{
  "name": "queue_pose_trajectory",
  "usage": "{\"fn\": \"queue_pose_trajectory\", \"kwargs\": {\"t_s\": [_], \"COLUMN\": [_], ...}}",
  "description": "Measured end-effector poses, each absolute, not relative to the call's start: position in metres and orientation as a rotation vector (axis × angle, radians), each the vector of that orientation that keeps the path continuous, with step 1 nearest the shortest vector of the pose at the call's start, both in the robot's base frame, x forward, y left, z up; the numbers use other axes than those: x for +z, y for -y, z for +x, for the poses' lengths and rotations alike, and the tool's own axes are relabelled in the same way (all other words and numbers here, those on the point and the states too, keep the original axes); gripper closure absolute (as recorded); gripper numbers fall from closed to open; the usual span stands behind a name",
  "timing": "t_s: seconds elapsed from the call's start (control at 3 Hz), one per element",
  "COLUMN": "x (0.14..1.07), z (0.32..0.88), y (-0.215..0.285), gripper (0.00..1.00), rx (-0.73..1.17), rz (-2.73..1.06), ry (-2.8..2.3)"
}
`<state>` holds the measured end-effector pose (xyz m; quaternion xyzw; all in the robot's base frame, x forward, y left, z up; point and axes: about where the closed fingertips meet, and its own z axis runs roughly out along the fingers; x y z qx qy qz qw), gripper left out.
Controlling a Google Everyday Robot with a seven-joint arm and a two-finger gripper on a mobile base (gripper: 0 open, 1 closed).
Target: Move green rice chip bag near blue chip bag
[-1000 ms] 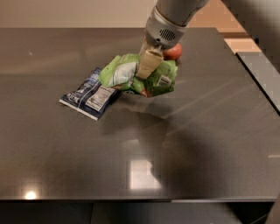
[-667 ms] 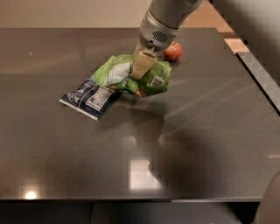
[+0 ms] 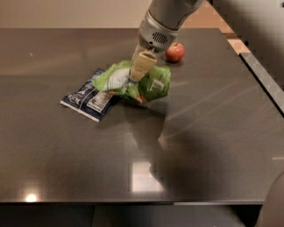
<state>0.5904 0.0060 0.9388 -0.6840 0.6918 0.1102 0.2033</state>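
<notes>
- The pincer [image 3: 136, 78] comes down from the top of the view and is opening at the green bag [image 3: 156, 85], letting go of its crumpled top.
- Green bag sits mid-counter [image 3: 208, 133], and its left edge overlaps the blue bag [image 3: 87, 98], so the 2 are touching.
- Blue bag lies flat, label side up.
- 1 red apple [image 3: 175, 52] sits just behind the green bag, to the right.

A dark, glossy bench [image 3: 208, 146] is seen, with a pale wall [image 3: 66, 13] beyond its far edge. A square light reflection [image 3: 144, 177] is shown near the front edge, and a small glint [image 3: 31, 197] by the front left corner. Toward the far edge, the green rice chip bag [image 3: 155, 88] is being released by the end effector [image 3: 136, 78].
</notes>
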Motion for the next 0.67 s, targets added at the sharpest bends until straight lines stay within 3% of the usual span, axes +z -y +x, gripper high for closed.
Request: {"fn": "queue_pose_trajectory", "kwargs": {"t_s": [0.33, 0.67], "x": [0.9379, 0.9378], "z": [0.591, 0.591], "y": [-0.0075, -0.0075], "gripper": [0.0, 0.0], "rx": [0.308, 0.308], "rz": [-1.909, -1.909], "ry": [-1.929, -1.929]}}
